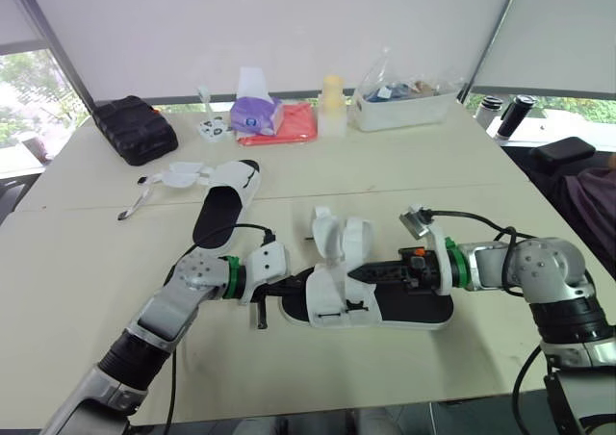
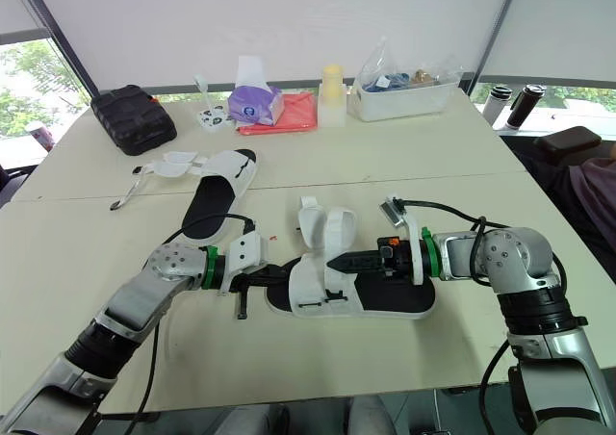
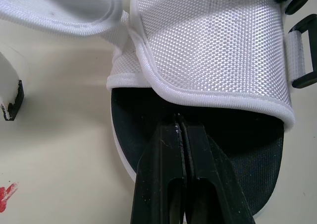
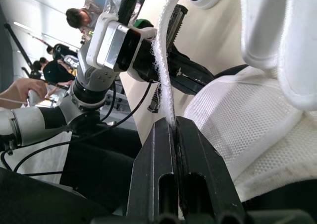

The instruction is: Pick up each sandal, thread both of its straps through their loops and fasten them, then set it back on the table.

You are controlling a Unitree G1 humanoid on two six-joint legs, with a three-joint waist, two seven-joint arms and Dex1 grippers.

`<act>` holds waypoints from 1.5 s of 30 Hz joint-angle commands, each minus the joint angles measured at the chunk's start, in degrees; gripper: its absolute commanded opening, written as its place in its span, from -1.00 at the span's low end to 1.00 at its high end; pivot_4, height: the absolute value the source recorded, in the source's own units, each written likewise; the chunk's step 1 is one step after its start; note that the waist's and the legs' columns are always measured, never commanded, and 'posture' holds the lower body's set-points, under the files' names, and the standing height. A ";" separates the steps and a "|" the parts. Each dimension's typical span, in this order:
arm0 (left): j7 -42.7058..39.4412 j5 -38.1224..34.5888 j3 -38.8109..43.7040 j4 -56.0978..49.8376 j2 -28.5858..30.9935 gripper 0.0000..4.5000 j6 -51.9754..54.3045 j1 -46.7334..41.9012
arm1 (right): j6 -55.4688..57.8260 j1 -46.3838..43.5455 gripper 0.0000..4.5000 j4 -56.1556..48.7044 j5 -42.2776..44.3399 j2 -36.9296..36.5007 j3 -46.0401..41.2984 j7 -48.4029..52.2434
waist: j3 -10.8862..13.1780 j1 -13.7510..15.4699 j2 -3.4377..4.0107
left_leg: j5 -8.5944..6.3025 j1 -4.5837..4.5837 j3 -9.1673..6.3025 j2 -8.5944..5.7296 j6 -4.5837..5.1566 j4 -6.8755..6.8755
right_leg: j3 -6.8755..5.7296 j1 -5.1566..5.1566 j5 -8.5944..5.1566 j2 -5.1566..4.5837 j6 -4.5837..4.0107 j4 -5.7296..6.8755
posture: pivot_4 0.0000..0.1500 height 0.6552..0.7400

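The near sandal (image 1: 385, 305), black footbed with a white mesh upper, lies flat in the table's middle with its straps (image 1: 339, 233) standing loose. My left gripper (image 1: 292, 286) reaches in at its toe end. In the left wrist view the left gripper (image 3: 179, 117) is shut, tips over the black footbed (image 3: 247, 149) just under the mesh edge. My right gripper (image 1: 356, 274) lies along the footbed from the heel side, shut on a white strap (image 4: 166, 70) that runs up from between its fingers. A second sandal (image 1: 226, 204) lies farther back left, straps (image 1: 178, 175) splayed open.
Along the back edge stand a black case (image 1: 135, 127), a tissue box (image 1: 255, 113), a red cloth (image 1: 292, 125), a pale bottle (image 1: 331, 103) and a white bin (image 1: 404, 103). Dark bottles (image 1: 518, 115) stand off to the right. People (image 4: 79, 18) show in the right wrist view.
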 commanded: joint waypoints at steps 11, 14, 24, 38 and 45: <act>0.65 1.35 -1.11 -0.10 -0.83 -1.00 0.95 1.04 | -16.97 2.85 -0.98 -5.45 -19.32 -3.62 8.79 4.91 | -0.01 -0.05 0.00 | 0.00 0.01 0.02 -0.03 0.00 0.00 | 0.00 0.01 0.00 0.00 0.00 0.00 | 1.00 1.00; 0.72 1.41 -1.05 0.01 -0.95 -1.00 0.91 0.96 | -14.72 2.92 -0.98 -6.15 -17.12 -3.10 7.47 6.50 | -0.01 -0.03 0.00 | 0.00 0.02 0.01 -0.03 0.00 0.00 | 0.00 0.01 0.00 0.00 0.01 0.00 | 1.00 1.00; 0.93 1.51 -0.90 0.05 -1.08 -1.00 0.95 0.88 | -8.15 3.27 -0.98 -7.23 -11.81 -2.50 1.72 8.18 | -0.01 0.00 0.00 | 0.00 0.00 0.00 -0.02 0.00 0.00 | 0.00 0.00 0.00 -0.01 0.00 -0.01 | 1.00 1.00; 1.44 1.23 -0.65 0.39 -1.54 -1.00 1.10 0.89 | -26.43 6.69 -0.98 -16.78 -23.01 -6.39 7.69 15.27 | -0.01 -0.16 0.00 | 0.00 -0.01 0.01 0.00 -0.01 -0.04 | 0.00 -0.05 0.00 0.03 0.01 -0.01 | 1.00 1.00; 1.24 0.81 -0.79 -0.64 -1.56 -1.00 2.18 1.61 | -33.03 5.46 -0.98 -16.55 -28.18 -8.79 10.20 19.79 | -0.01 -0.15 0.00 | 0.01 0.00 0.01 0.00 -0.02 -0.04 | 0.00 -0.05 0.00 0.03 0.01 -0.01 | 1.00 1.00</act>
